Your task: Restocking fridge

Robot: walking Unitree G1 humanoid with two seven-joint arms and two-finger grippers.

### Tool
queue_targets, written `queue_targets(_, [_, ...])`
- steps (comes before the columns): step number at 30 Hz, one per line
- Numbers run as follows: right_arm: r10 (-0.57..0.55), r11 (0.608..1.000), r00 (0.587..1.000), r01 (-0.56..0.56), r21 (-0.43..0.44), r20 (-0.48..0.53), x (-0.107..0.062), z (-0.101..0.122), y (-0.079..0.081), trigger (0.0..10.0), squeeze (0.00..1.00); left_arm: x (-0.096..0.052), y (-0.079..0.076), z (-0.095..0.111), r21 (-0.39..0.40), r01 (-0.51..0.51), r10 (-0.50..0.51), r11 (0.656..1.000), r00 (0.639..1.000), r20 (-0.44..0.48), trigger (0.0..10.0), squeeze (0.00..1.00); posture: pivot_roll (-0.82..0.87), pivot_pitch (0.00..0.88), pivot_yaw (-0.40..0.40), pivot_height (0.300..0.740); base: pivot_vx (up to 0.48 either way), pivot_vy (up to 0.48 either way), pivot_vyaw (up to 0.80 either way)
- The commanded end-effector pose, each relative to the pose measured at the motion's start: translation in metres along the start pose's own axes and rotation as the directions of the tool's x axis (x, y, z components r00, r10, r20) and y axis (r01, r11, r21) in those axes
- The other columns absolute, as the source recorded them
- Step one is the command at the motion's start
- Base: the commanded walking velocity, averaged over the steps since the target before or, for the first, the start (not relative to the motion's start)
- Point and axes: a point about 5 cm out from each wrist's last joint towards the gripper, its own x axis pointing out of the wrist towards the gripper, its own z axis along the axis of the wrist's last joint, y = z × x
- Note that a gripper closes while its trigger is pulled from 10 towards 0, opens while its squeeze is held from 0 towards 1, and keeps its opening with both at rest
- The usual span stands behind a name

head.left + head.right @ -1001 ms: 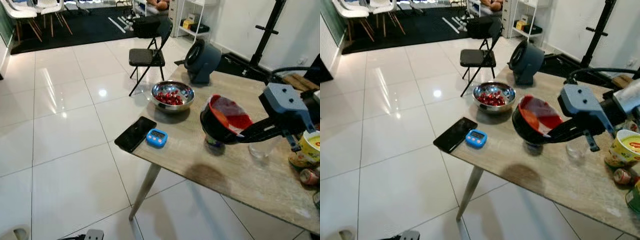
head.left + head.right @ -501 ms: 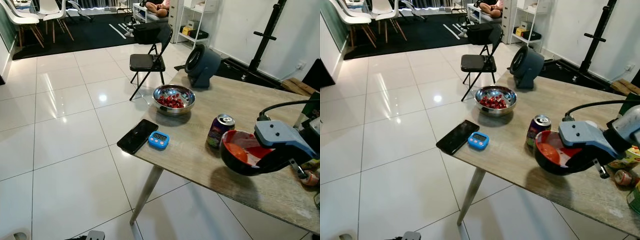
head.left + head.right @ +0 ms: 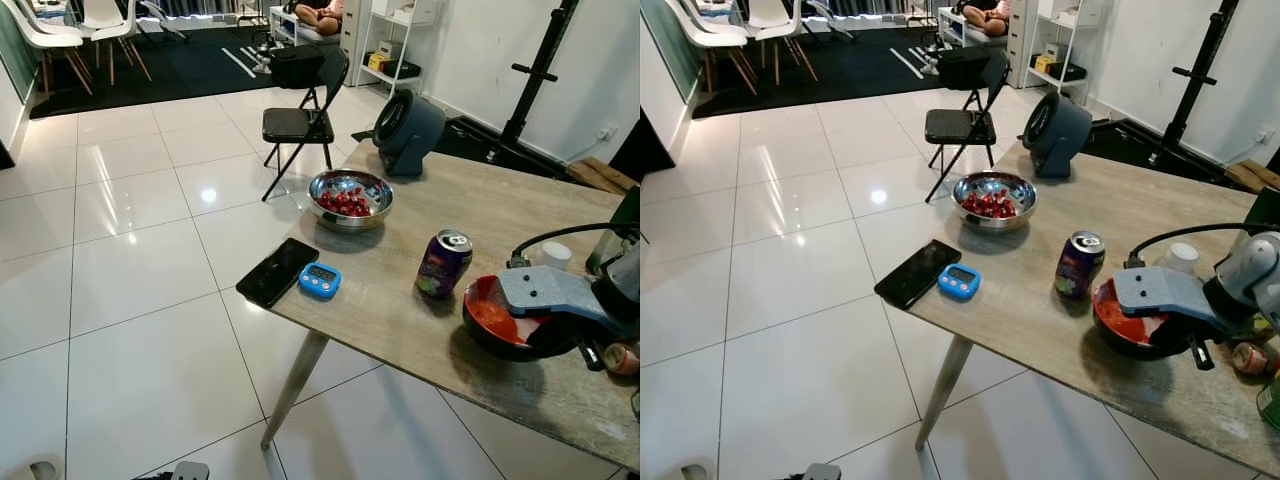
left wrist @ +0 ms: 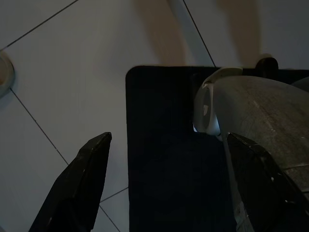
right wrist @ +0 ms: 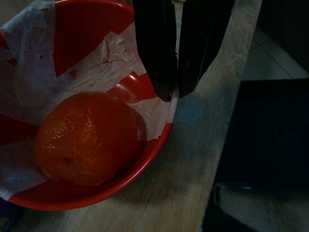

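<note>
A red bowl (image 3: 490,318) lined with white paper holds an orange-red round fruit (image 5: 87,137). It sits on the wooden table (image 3: 390,310) near the front edge, to the right of a purple drink can (image 3: 443,264). My right gripper (image 5: 176,92) is shut on the bowl's near rim, one finger inside and one outside. The arm's blue wrist housing (image 3: 550,292) covers the bowl's right side in the eye views. My left gripper (image 4: 169,140) hangs low over the tiled floor and a dark mat, fingers wide open.
A steel bowl of red fruit (image 3: 349,196), a black phone (image 3: 277,271) and a blue timer (image 3: 320,280) lie toward the table's left end. A grey fan (image 3: 405,120) stands at the far corner, with a folding chair (image 3: 297,120) beyond. Small containers (image 3: 620,357) crowd the right edge.
My right arm carried the tilted bowl from in front of the can, right and down onto the table near the front edge. The can came into view.
</note>
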Motion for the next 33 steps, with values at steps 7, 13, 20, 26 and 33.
queue_targets(7, [-0.01,1.0,1.0,0.01,-0.004,0.019,0.007,0.005,0.001,10.0,0.88,0.0,-0.006,-0.01,-0.005,0.017,-0.017,1.0,0.999,-0.034,10.0,0.0,-0.05,0.045,-0.02,0.74,0.0,0.0,0.0])
queue_targets(13, [-0.023,1.0,0.999,0.024,-0.016,0.038,0.009,0.01,0.0,10.0,1.0,0.0,-0.006,-0.011,-0.005,0.017,-0.018,1.0,0.999,-0.037,10.0,0.0,-0.05,0.046,-0.019,0.74,0.0,0.0,0.0])
queue_targets(20, [-0.054,0.998,0.998,0.053,-0.025,-0.022,0.01,0.01,-0.005,10.0,0.23,0.0,-0.006,-0.011,-0.007,0.016,-0.017,1.0,0.999,-0.035,10.0,0.0,-0.05,0.043,-0.022,0.74,0.0,0.0,0.0])
queue_targets(26, [-0.052,0.999,0.994,0.051,-0.011,-0.101,0.016,0.0,-0.005,10.0,0.15,-0.001,-0.005,-0.014,-0.01,0.013,-0.013,1.0,0.999,-0.042,10.0,0.0,-0.05,0.045,-0.022,0.74,0.0,0.0,0.0])
queue_targets(33, [-0.027,1.0,0.988,0.025,-0.014,-0.154,0.02,-0.007,-0.004,10.0,0.0,-0.003,-0.001,-0.019,-0.01,0.009,-0.01,1.0,0.999,-0.052,10.0,0.0,-0.05,0.05,-0.026,0.74,0.0,0.0,0.0])
